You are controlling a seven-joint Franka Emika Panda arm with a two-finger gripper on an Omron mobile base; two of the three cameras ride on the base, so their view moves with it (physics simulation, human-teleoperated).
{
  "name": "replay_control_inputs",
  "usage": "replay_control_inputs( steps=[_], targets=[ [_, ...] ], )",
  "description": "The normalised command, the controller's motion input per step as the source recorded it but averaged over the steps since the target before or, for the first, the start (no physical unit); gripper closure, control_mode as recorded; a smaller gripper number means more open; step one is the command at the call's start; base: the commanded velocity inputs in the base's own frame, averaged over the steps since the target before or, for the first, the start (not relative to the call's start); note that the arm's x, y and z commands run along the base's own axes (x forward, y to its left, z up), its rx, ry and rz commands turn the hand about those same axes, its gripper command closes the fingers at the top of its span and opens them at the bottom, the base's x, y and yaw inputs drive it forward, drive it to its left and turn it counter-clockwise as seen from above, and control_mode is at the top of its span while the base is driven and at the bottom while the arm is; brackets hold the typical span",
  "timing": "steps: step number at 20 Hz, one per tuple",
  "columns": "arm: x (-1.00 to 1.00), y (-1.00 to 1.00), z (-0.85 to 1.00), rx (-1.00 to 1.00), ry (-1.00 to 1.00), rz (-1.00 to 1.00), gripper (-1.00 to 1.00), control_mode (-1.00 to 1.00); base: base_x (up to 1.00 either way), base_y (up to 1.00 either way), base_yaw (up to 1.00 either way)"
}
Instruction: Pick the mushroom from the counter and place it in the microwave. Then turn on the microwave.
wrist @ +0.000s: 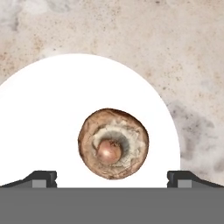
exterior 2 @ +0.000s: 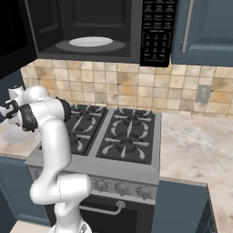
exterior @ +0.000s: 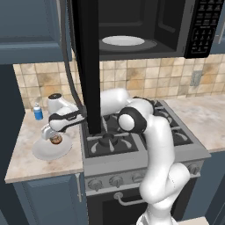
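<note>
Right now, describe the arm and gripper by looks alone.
The arm is glossy white, built of rounded tubular links with dark joints. The gripper has a white body with a black band; its two small dark fingertips are blocky.

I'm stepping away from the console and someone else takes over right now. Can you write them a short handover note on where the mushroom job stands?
Pincer: open, holding nothing, poised directly above the mushroom, fingertips on either side of it.
Mushroom: lying on the white plate, on the counter left of the stove.
Microwave: above the stove, door swung open, a white plate on the turntable.
Done: door open, arm lined up over the mushroom.
Left: grasp the mushroom, put it in the microwave, then turn the microwave on.
</note>
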Motion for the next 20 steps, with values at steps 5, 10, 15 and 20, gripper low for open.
replay_control_inputs(
  steps=[5, 10, 15, 20],
  targets=[
    [0.03, 0.0, -0.1, 0.0, 0.0, 0.0, -1.0, -1.0, 0.0, 0.0, 0.0],
    [0.02, 0.0, -0.12, 0.0, 0.0, 0.0, -1.0, -1.0, 0.0, 0.0, 0.0],
    [0.04, 0.05, -0.1, 0.0, 0.0, 0.0, -1.0, -1.0, 0.0, 0.0, 0.0],
    [0.03, 0.09, -0.07, 0.0, 0.0, 0.0, -1.0, -1.0, 0.0, 0.0, 0.0]
  ],
)
